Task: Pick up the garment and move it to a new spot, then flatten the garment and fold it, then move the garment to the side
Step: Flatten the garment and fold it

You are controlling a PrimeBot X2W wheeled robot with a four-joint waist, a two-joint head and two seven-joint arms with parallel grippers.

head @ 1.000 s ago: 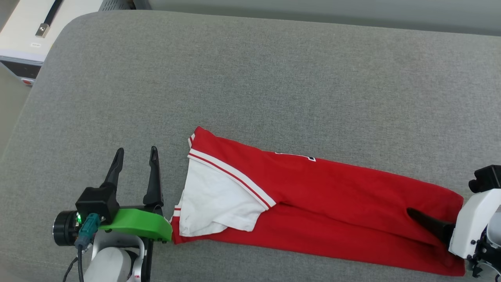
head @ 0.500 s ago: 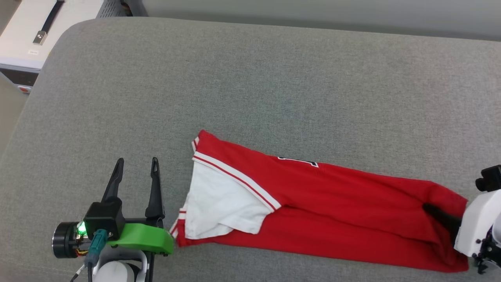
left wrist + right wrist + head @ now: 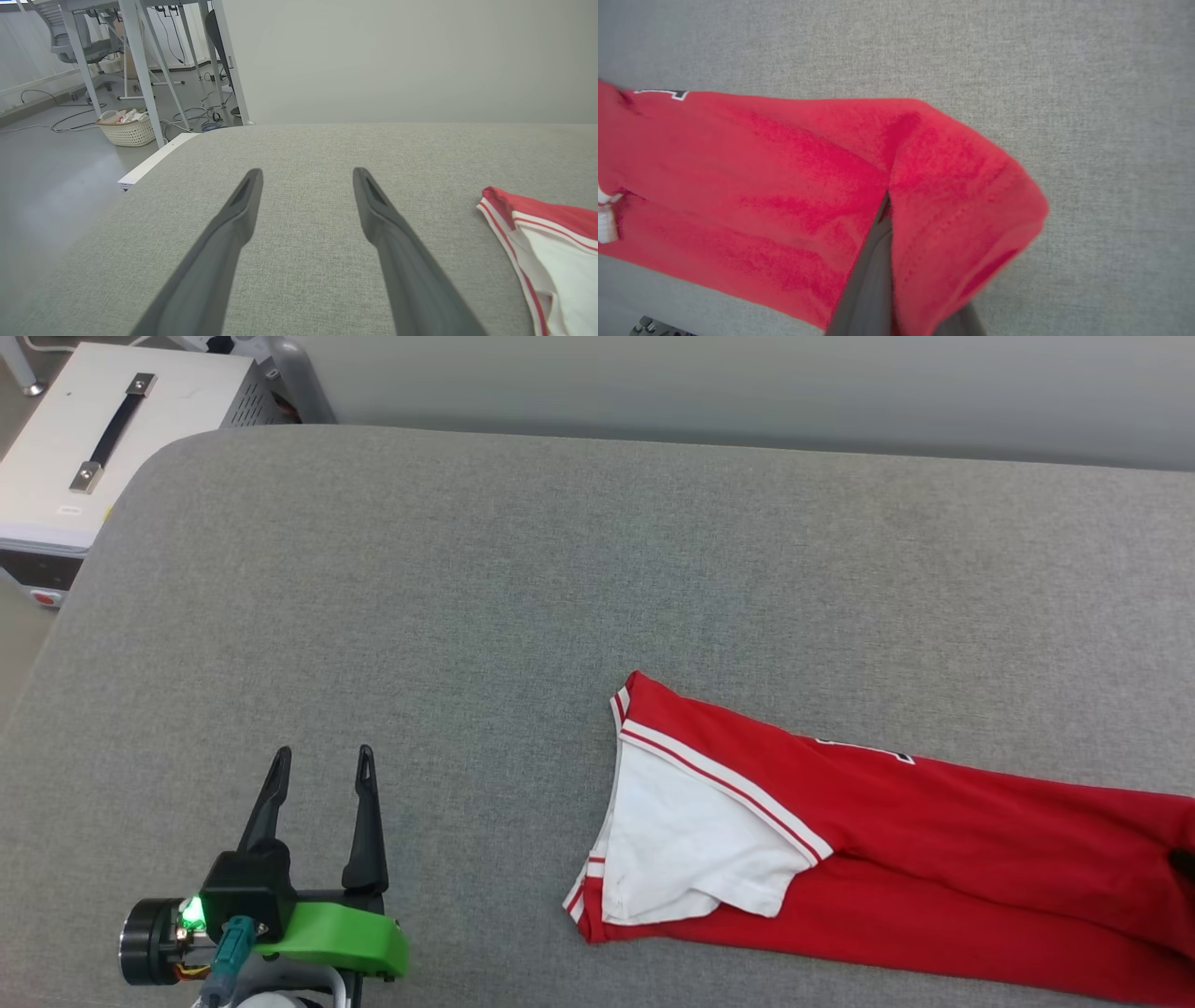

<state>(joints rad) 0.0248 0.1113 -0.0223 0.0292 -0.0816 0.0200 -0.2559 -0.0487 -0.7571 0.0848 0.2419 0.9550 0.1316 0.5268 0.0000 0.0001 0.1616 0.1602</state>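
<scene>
A white box with a black handle sits far left, beside a big grey cushion.

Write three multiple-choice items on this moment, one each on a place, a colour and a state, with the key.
1. Where does the garment lie from the left gripper?
A. to its right, apart from it
B. between its jaws
C. to its left

2. What colour is the sleeve lying on top of the garment?
A. black
B. white
C. green

3. How do the left gripper's jaws stand?
A. shut on cloth
B. shut on nothing
C. open, nothing between them

Key:
1 A: the grey padded surface shows between the two.
2 B: the sleeve is white against the red body.
3 C: the left wrist view shows bare surface between the jaws.
</scene>
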